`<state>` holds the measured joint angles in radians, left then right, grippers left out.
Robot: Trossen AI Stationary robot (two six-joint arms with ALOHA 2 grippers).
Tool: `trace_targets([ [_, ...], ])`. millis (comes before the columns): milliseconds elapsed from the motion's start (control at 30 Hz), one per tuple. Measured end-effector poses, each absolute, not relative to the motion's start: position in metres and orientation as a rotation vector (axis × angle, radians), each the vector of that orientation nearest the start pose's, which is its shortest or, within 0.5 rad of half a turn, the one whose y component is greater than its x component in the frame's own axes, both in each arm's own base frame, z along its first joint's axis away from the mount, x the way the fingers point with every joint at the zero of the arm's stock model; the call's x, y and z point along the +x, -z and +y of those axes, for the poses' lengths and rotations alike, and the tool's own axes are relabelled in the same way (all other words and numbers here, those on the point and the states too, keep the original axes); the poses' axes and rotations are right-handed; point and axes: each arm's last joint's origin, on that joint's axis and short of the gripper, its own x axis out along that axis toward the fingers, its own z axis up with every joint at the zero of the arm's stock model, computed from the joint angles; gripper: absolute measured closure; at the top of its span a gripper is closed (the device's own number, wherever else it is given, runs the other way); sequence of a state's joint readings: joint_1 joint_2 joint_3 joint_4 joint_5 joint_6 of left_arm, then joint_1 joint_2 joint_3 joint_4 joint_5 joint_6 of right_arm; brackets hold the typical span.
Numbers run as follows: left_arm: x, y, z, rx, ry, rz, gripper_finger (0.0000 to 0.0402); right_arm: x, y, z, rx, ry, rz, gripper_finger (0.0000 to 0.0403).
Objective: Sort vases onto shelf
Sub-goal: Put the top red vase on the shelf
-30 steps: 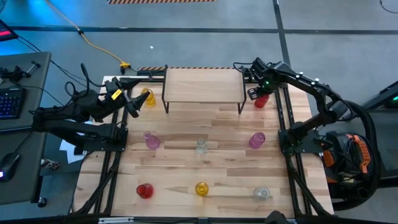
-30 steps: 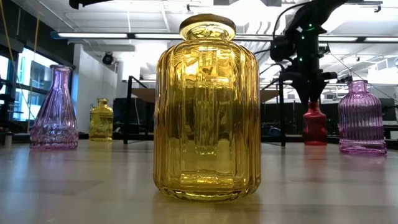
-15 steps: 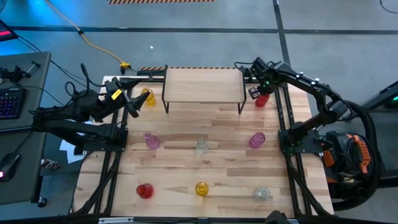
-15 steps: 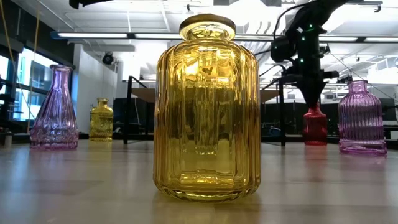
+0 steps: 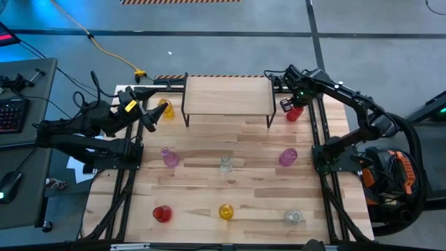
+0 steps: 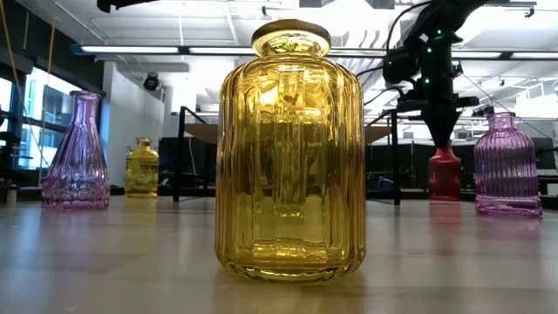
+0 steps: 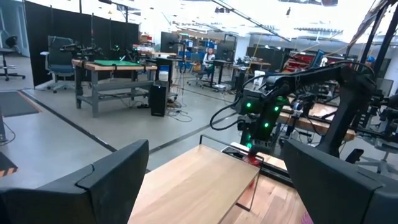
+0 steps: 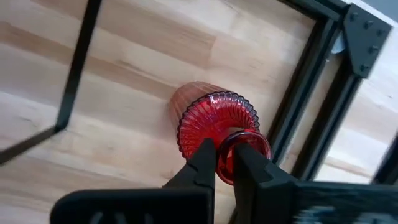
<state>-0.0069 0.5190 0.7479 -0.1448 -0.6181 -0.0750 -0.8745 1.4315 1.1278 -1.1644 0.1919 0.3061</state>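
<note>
Eight vases stand on your counter (image 5: 244, 202) and none is on the shelf (image 5: 228, 95) yet, so the sorting is, by my judgement, at its first lift. Nearest the low camera is the front row: a red vase (image 5: 162, 213), a yellow vase (image 5: 226, 210) and a clear vase (image 5: 293, 217), spaced well apart, probably so that your fingers can reach each neck without knocking a neighbour. Behind them the middle row runs pink vase (image 5: 169, 157), second clear vase (image 5: 224, 164), second pink vase (image 5: 288, 157). Farther back, beside the shelf's right legs, your right pincer (image 8: 225, 160) is clenched on the rim of the far red vase (image 8: 214, 123), one finger inside the mouth and one outside, a hold that suits a narrow neck. That vase appears to be resting on the wood. At the shelf's other end your left pincer (image 5: 149, 117) waits released, just beside the far yellow vase (image 5: 165, 109).
</note>
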Motion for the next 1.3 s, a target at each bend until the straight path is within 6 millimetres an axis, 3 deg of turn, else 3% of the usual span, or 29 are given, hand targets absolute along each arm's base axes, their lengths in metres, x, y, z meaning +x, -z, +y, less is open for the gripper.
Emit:
trace_targets([
  [433, 0.107, -0.354, 0.016, -0.103, -0.608, -0.089, 0.0039, 0.142, -0.272, -0.179, 0.709, 1.100, 1.264, 0.0401],
  [567, 0.107, -0.354, 0.016, -0.103, -0.608, -0.090, 0.0039, 0.138, -0.286, -0.175, 0.706, 1.103, 1.257, 0.0402],
  [733, 0.107, -0.355, 0.016, -0.103, -0.608, -0.090, 0.0039, 0.137, -0.321, -0.175, 0.658, 1.141, 1.167, 0.0402],
  [1067, 0.107, -0.355, 0.016, -0.104, -0.608, -0.090, 0.0039, 0.133, -0.413, -0.172, 0.504, 1.185, 0.881, 0.0402],
  [1300, 0.107, -0.355, 0.016, -0.104, -0.608, -0.090, 0.0039, 0.138, -0.453, -0.178, 0.421, 1.181, 0.768, 0.0402],
])
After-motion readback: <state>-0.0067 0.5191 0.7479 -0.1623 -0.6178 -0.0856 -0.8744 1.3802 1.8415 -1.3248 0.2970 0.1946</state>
